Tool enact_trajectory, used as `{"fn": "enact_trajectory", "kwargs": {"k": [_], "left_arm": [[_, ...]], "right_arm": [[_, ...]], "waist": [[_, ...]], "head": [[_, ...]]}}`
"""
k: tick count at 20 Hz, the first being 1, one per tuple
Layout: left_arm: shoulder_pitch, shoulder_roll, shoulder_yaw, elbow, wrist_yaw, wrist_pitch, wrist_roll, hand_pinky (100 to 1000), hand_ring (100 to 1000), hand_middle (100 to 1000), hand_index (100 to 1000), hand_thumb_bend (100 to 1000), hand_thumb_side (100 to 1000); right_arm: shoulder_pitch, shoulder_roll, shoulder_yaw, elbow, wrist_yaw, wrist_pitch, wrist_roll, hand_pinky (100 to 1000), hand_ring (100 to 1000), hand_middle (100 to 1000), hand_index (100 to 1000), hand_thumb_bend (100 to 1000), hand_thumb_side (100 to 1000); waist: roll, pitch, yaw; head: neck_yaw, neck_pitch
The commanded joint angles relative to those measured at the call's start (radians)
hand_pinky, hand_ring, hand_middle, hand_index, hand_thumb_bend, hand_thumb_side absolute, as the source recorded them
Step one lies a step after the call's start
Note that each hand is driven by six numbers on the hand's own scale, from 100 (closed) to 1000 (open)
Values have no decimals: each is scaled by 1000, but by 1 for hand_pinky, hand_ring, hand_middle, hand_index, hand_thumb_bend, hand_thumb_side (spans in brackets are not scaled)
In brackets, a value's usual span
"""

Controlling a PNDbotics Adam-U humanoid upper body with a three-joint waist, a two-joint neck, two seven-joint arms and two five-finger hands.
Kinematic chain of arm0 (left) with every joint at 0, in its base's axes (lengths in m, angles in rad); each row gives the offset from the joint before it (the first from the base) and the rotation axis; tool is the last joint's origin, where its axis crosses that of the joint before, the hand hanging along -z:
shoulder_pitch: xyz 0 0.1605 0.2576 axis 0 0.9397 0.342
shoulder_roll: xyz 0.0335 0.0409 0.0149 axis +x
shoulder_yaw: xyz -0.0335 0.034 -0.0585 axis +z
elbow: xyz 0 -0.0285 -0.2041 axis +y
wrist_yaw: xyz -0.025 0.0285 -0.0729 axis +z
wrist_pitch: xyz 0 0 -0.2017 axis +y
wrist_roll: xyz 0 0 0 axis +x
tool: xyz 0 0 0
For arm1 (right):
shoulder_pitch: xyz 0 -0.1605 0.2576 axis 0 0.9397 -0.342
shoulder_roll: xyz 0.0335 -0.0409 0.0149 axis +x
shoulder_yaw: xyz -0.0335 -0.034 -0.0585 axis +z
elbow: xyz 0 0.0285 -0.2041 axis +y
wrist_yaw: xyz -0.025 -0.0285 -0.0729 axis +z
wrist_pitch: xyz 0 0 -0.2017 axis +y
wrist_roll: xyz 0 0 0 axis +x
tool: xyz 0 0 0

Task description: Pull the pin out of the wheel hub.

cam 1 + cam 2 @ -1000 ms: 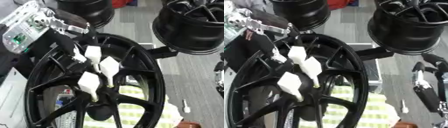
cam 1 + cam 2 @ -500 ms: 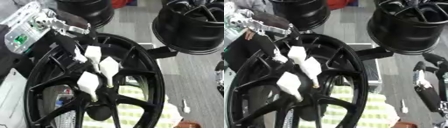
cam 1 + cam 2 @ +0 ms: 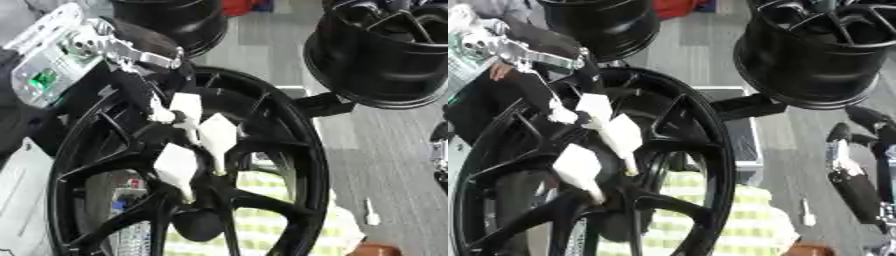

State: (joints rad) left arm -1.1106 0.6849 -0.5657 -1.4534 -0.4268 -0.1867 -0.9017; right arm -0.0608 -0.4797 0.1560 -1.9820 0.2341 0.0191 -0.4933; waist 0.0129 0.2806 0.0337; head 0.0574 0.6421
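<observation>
Fingers of the left hand (image 3: 194, 131), white-tipped, reach from the upper left and close on the pin (image 3: 216, 170) at the wheel hub (image 3: 203, 186), centre-left of frame. Right hand (image 3: 852, 176) rests at the right edge, fingers bent, holding nothing.

The left hand (image 3: 188, 135) sits about as high over the wheel hub (image 3: 206, 185) as a second ago. Its white-tipped fingers (image 3: 178, 165) reach marginally nearer the centre.
</observation>
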Motion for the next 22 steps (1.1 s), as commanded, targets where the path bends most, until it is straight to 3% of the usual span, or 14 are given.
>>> {"fn": "enact_trajectory", "kwargs": {"k": [1,4,6,9,15,22], "left_arm": [[-20,13,14,-6,18,7,-5,670,610,488,669,100,457],[-22,11,16,-8,31,17,-5,657,594,461,639,100,410],[-22,11,18,-11,32,22,-4,653,597,478,652,104,418],[-19,10,13,-10,23,24,-5,651,600,490,673,187,457],[-18,4,10,-8,-1,18,-2,639,593,488,674,208,437],[-15,-4,5,2,-16,8,3,639,603,513,717,299,460]], "right_arm": [[-4,-11,-11,-18,-9,0,-6,730,860,802,817,100,683],[-3,-10,-12,-18,-9,0,-7,729,860,802,816,100,684],[-4,-8,-13,-18,-10,0,-7,729,860,800,816,100,684],[-3,-5,-13,-18,-10,1,-8,728,860,798,816,100,686],[-1,1,-13,-18,-10,2,-10,727,860,798,816,100,689],[2,5,-13,-18,-11,4,-11,727,858,797,816,100,690]], "waist": [[-1,-21,-1],[-2,-22,-1],[-2,-22,-1],[-3,-22,-1],[-5,-21,-1],[-6,-21,-2]], "head": [[-2,5],[-2,6],[-2,5],[-1,5],[-1,4],[0,0]]}}
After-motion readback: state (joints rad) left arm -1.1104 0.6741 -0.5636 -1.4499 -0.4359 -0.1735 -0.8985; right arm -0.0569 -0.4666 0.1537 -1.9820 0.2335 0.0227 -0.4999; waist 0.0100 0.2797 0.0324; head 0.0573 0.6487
